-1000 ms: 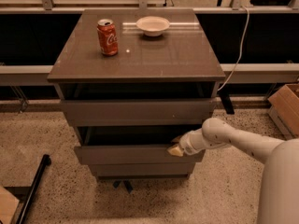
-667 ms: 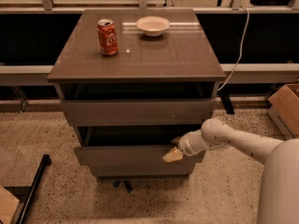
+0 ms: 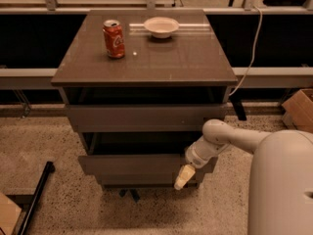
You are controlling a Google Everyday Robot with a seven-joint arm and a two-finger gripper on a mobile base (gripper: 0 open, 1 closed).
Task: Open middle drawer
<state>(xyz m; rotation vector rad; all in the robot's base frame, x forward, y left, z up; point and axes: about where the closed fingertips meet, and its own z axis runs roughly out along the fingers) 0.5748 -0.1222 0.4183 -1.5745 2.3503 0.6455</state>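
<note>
The grey-brown cabinet (image 3: 146, 58) has three drawers. The middle drawer (image 3: 132, 163) stands pulled out a little, with a dark gap above its flat front panel. The top drawer (image 3: 142, 117) sits above it, and the lowest drawer (image 3: 142, 179) shows as a narrow strip below. My gripper (image 3: 181, 176) hangs at the right end of the middle drawer's front, at its lower edge, with its pale tip pointing down over the lowest drawer. The white arm (image 3: 230, 138) reaches in from the right.
A red soda can (image 3: 114, 38) and a white bowl (image 3: 161, 27) stand on the cabinet top. A cardboard box (image 3: 299, 110) lies at the right. A black bar (image 3: 34, 199) lies on the speckled floor at the left. A white cable (image 3: 249, 53) hangs at the right.
My gripper has moved a little at about the same height and tilted its tip further down. The drawer front looks a touch further out.
</note>
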